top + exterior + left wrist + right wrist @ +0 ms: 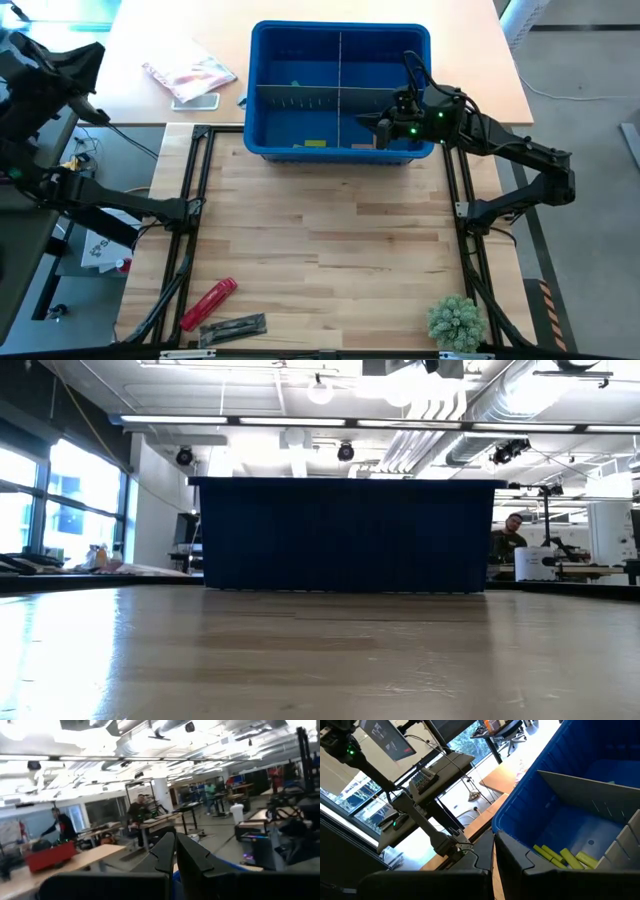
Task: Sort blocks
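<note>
Inside blue bin (pixel 555 815), several lime blocks (pixel 563 857)

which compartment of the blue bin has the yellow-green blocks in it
The near-left compartment of the blue bin, on the side toward the wooden table: the lime blocks lie on its floor. The right gripper hovers over the near-right one instead.

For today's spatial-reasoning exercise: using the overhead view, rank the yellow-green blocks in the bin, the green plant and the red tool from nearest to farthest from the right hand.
1. Yellow-green blocks, in the blue bin, just left of the right hand.
2. Green plant, near the table's front right corner.
3. Red tool, front left.
</note>
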